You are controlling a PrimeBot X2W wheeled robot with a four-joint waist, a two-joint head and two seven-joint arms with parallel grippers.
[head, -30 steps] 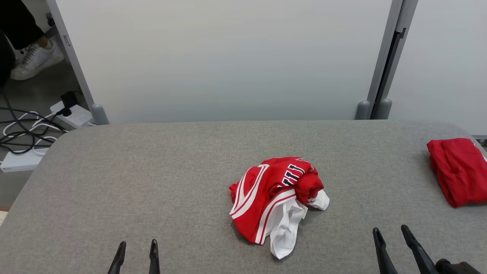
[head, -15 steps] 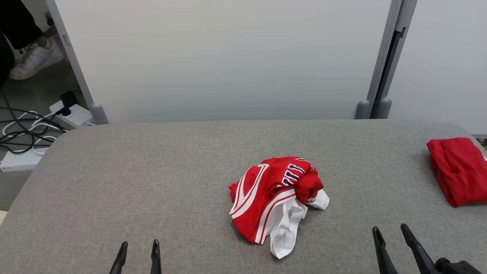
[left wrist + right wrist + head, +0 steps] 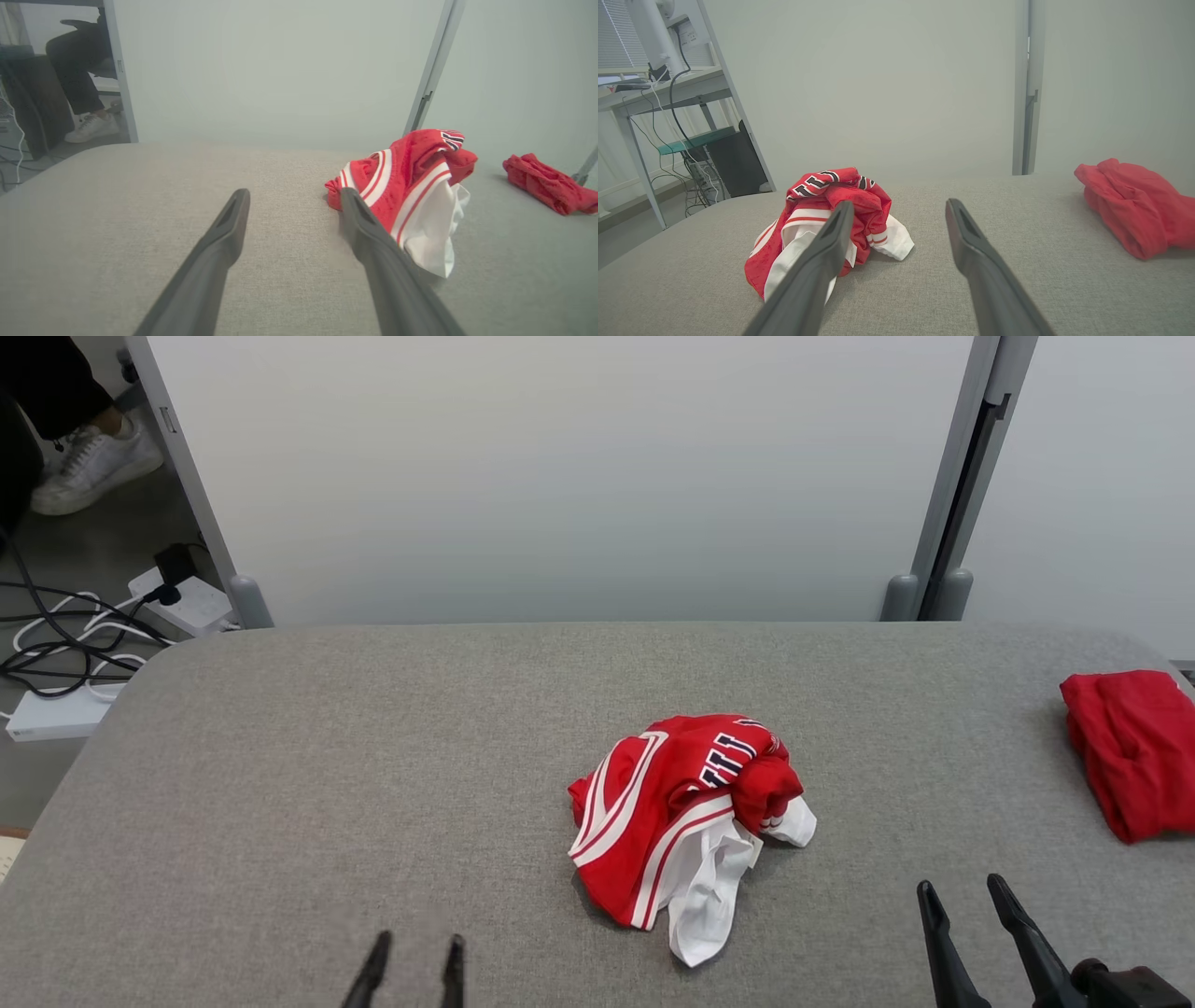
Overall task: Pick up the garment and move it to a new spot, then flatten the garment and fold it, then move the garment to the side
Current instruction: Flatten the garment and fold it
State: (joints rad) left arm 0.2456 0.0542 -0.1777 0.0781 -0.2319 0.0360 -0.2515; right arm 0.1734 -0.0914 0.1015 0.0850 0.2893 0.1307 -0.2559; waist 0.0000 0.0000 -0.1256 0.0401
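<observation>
The garment [image 3: 686,821] is a crumpled red and white jersey with dark lettering, heaped near the middle of the grey table [image 3: 373,756]. It also lies right of my fingers in the left wrist view [image 3: 411,186] and left of centre in the right wrist view [image 3: 831,214]. My left gripper [image 3: 417,943] is open at the bottom edge, left of the garment and apart from it. My right gripper [image 3: 962,891] is open at the lower right, also clear of the cloth. Nothing is between either pair of fingers.
A second, plain red cloth [image 3: 1134,747] lies folded at the table's right edge. Pale partition panels [image 3: 560,476] stand behind the table. On the floor at left are cables and power strips [image 3: 93,644], and a person's white shoe [image 3: 93,467].
My left gripper has moved right, toward the garment. The head camera has shifted slightly, so the whole scene sits a little differently. The garment lies as before.
</observation>
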